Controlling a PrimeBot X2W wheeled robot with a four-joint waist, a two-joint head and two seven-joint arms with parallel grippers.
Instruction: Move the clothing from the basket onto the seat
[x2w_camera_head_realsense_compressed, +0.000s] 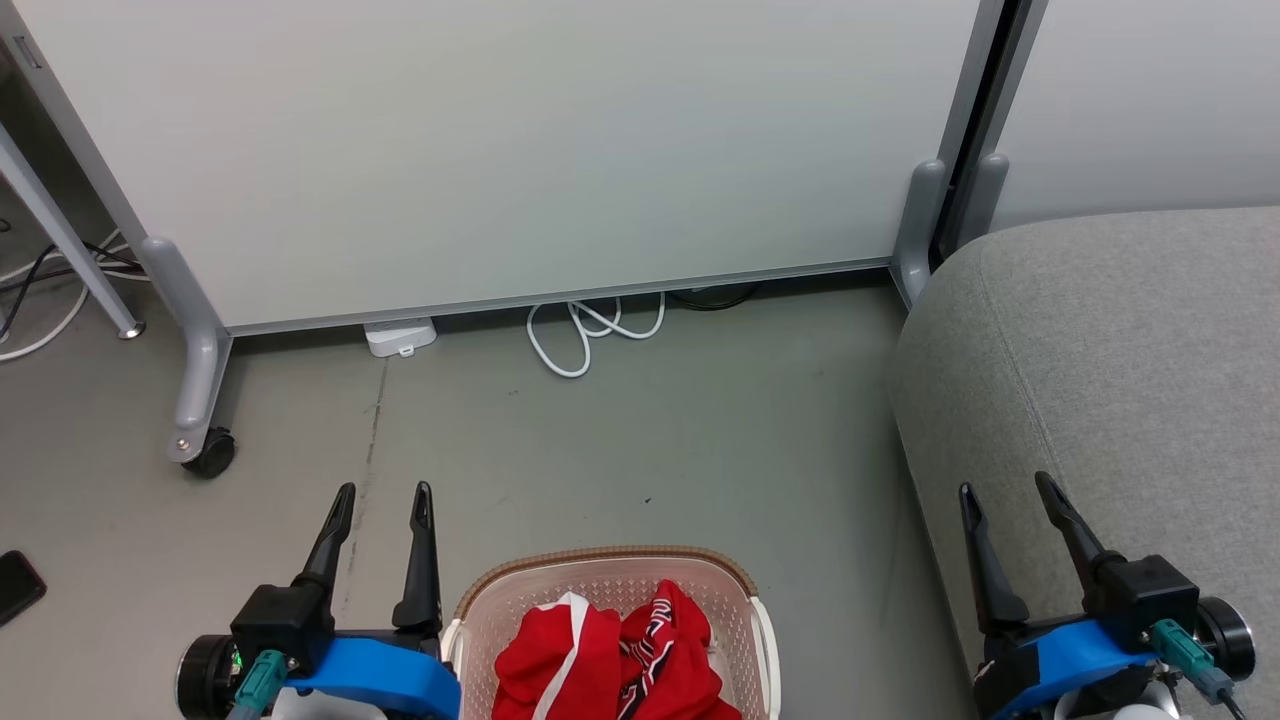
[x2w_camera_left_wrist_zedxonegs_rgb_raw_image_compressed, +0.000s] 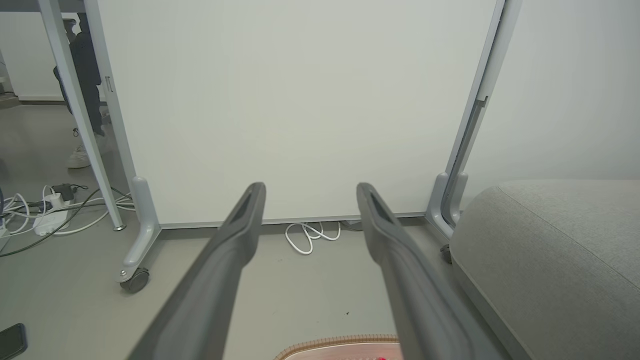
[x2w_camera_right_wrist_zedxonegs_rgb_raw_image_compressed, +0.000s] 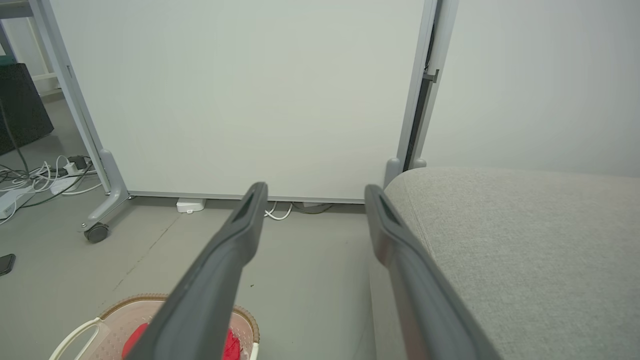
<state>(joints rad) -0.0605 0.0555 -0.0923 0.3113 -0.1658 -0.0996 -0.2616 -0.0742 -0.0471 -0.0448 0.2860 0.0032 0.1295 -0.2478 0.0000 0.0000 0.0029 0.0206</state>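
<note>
The cream basket with a brown rim sits on the floor at the bottom centre of the head view. Red clothing with white stripes and black-and-white trim lies bunched inside it. The light-grey seat fills the right side. My left gripper stands open just left of the basket, above the floor, holding nothing. My right gripper is open over the seat's front edge, empty too. The right wrist view shows the basket and a bit of the clothing at its lower left, with the seat on its right.
A white partition panel on wheeled grey feet stands behind. White cable and a small white box lie at its base. A dark phone lies on the floor at far left. Bare floor spreads beyond the basket.
</note>
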